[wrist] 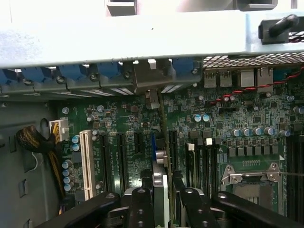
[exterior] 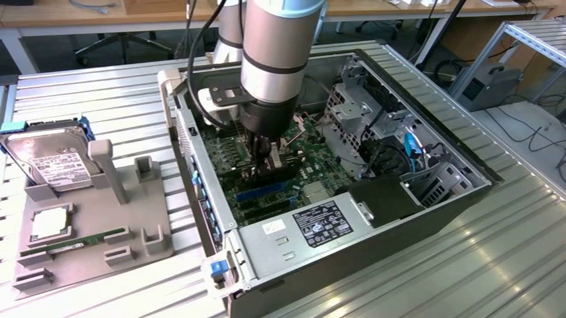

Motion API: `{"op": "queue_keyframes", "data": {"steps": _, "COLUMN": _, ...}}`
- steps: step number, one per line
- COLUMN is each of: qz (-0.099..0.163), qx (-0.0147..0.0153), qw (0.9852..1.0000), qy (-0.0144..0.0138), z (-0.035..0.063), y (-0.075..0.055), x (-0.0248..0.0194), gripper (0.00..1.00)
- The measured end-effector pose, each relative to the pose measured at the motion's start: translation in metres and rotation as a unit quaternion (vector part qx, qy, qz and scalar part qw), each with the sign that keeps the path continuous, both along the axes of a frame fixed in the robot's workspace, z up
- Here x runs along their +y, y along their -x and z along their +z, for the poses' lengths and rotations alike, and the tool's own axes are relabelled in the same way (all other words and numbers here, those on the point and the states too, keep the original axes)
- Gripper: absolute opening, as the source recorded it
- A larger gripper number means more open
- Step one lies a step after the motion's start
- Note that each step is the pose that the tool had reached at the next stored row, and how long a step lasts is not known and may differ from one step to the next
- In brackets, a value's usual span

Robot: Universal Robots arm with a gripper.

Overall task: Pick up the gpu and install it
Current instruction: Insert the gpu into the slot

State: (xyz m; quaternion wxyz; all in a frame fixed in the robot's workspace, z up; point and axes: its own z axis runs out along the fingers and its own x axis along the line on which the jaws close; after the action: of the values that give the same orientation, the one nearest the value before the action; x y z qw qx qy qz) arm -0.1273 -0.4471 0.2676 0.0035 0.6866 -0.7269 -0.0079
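Gpu: thin card point(wrist: 161, 156) held edge-on between the fingers, standing upright over the motherboard point(wrist: 237, 118) inside the case; in the exterior view it point(exterior: 274, 159) hangs under the wrist, low over the slots.
Bracket: silvery end point(wrist: 151, 80) up against the rear wall of the case, beside the blue slot latches point(wrist: 71, 73).
Gripper: closed point(wrist: 162, 190) narrowly on the gpu, one finger point(wrist: 140, 199) on each face.
Slot: card's lower edge lines up along a long slot by the blue one point(exterior: 261, 192); whether it is fully seated cannot be told.
Done: pickup is finished and the card is carried into the case, judging by the grip.
Left: seating to confirm, release of the card.
Case: open point(exterior: 442, 199), lying on the slatted table point(exterior: 106, 99).
Tray: grey holder point(exterior: 89, 245) at the exterior view's left, with a hard drive point(exterior: 53, 159) and a RAM stick point(exterior: 75, 242) in it, well apart from the arm point(exterior: 274, 53).
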Motion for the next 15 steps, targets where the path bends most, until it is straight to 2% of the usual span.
{"op": "queue_keyframes", "data": {"steps": 9, "qz": 0.0, "qx": 0.0, "qw": 1.0, "qy": 0.0, "z": 0.0126, "y": 0.0, "x": 0.0001, "gripper": 0.27}}
{"op": "queue_keyframes", "data": {"steps": 15, "qz": 0.0, "qx": 0.0062, "qw": 1.0, "qy": -0.0001, "z": 0.0126, "y": -0.014, "x": 0.0002, "gripper": 0.27}}
